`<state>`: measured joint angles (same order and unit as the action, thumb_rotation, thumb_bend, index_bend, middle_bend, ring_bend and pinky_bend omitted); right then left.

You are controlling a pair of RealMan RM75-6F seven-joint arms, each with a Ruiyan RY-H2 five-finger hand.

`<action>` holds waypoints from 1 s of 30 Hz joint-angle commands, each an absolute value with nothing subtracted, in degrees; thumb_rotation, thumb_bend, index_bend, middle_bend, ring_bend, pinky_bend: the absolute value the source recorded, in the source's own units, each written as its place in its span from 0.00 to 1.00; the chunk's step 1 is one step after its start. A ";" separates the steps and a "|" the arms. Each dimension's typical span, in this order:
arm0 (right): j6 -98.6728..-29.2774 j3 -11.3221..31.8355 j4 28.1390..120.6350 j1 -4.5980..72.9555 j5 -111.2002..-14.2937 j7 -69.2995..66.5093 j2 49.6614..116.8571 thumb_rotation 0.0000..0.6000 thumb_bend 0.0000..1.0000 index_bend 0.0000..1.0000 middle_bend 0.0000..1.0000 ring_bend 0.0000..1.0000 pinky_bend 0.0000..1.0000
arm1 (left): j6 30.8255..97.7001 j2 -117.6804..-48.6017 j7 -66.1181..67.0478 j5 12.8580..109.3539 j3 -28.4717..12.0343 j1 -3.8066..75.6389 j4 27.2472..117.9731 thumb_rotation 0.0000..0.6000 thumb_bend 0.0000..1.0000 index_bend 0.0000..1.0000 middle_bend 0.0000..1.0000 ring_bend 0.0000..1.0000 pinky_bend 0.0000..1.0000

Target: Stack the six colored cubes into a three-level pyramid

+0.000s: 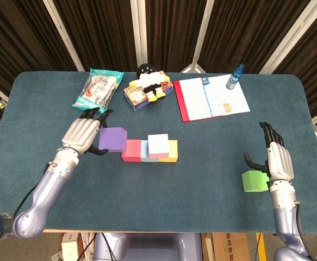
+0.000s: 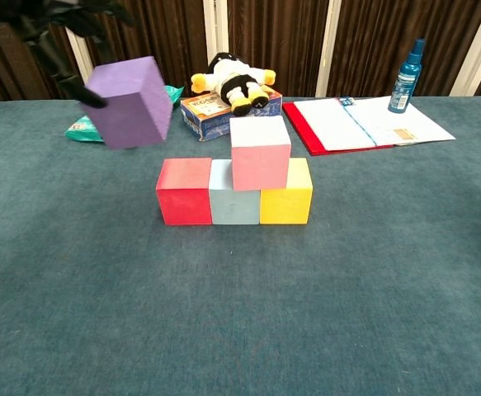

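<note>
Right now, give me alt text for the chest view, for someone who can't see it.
The left hand holds a purple cube in the air, up and left of a row of red, pale blue and yellow cubes, with a pink cube stacked on the row. Behind them on the blue table lie a snack bag, a plush toy on a box, an open binder and a spray bottle.

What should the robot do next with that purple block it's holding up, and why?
Probably carry the purple cube a little further right and lower it beside the pink cube, onto the red cube and light blue cube. The left hand holds it above the row's left end, where the second level has a gap.
</note>
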<state>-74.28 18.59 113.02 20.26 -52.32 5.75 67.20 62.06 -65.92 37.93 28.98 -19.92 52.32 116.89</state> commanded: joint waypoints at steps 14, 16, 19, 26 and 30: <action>-72.69 18.43 112.41 20.70 -50.91 4.59 67.31 1.00 0.36 0.00 0.00 0.00 0.00 | 62.65 -73.59 44.78 17.48 -17.98 62.86 109.43 1.00 0.27 0.03 0.38 0.02 0.00; -72.56 18.55 112.29 20.71 -50.60 4.34 67.24 1.00 0.36 0.00 0.00 0.00 0.00 | 62.74 -74.09 45.17 16.72 -17.62 63.57 109.03 1.00 0.27 0.03 0.38 0.02 0.00; -72.36 18.71 112.12 20.76 -50.19 4.03 67.21 1.00 0.36 0.00 0.00 0.00 0.00 | 62.88 -74.53 45.49 16.12 -17.31 64.21 108.72 1.00 0.27 0.03 0.38 0.02 0.00; -71.84 18.66 112.20 20.92 -49.72 3.76 67.07 1.00 0.36 0.00 0.00 0.00 0.00 | 63.36 -75.65 45.46 15.22 -16.59 65.46 108.20 1.00 0.27 0.03 0.38 0.02 0.00; -71.81 18.57 112.37 20.95 -49.72 3.70 67.08 1.00 0.36 0.00 0.00 0.00 0.00 | 63.43 -76.10 45.18 14.62 -16.74 66.15 107.91 1.00 0.27 0.03 0.38 0.02 0.00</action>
